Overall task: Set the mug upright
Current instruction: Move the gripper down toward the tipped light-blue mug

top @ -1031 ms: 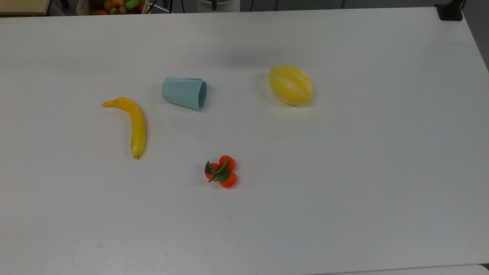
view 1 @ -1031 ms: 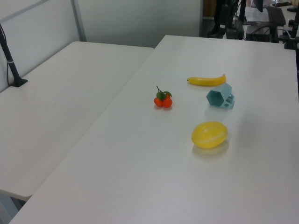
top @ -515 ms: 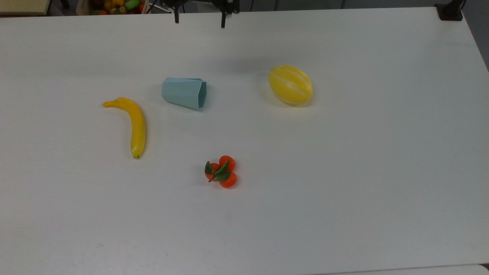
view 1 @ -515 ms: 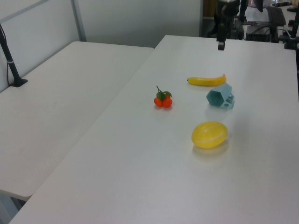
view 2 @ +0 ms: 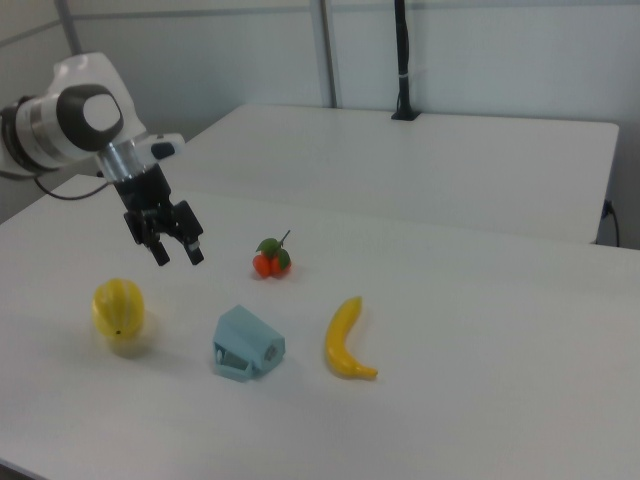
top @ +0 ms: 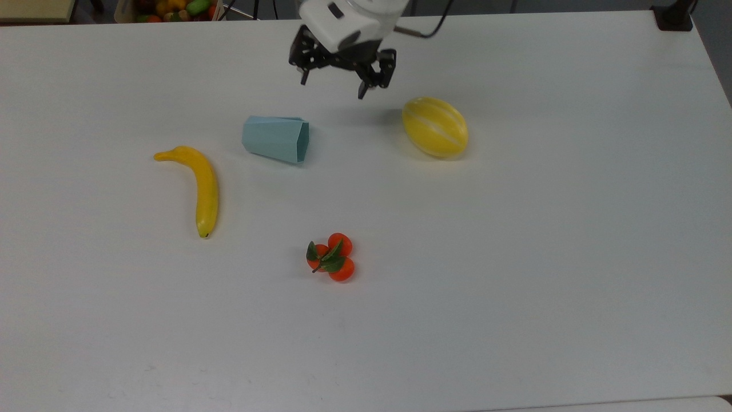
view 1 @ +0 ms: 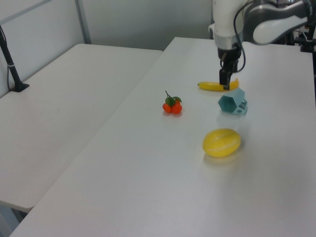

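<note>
The pale blue-green faceted mug (top: 275, 139) is lying on its side on the white surface (top: 514, 229), between the yellow banana (top: 194, 184) and the yellow melon (top: 435, 127). The black claw (top: 332, 86) hangs above it, fingers spread apart and holding nothing. My worry: those slanted facets could let it slip or roll away during a pinch.
</note>
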`<state>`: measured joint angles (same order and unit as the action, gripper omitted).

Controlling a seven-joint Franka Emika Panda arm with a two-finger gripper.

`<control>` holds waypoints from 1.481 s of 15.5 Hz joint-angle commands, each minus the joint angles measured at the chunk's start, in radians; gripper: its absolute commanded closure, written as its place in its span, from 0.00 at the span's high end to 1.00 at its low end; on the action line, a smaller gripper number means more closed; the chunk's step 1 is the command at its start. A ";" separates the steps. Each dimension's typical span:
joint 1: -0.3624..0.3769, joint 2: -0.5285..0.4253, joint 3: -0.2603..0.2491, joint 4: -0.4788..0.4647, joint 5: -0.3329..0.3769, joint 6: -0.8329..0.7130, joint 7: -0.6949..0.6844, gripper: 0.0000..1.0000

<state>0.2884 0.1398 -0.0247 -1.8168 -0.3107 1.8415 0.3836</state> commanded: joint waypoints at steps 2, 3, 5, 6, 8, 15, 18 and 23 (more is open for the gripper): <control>0.018 0.075 -0.008 -0.025 -0.105 0.065 0.133 1.00; 0.018 0.090 -0.008 -0.032 -0.131 0.068 0.158 1.00; 0.018 0.110 -0.008 -0.058 -0.192 0.073 0.207 1.00; 0.018 0.113 -0.008 -0.071 -0.212 0.088 0.233 1.00; 0.017 0.123 -0.008 -0.098 -0.260 0.120 0.285 1.00; 0.005 0.142 -0.012 -0.131 -0.413 0.088 0.411 1.00; -0.015 0.144 -0.014 -0.144 -0.452 0.088 0.436 0.91; -0.017 0.144 -0.014 -0.171 -0.479 0.091 0.431 0.05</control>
<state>0.2646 0.3005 -0.0351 -1.9567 -0.7645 1.9326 0.7944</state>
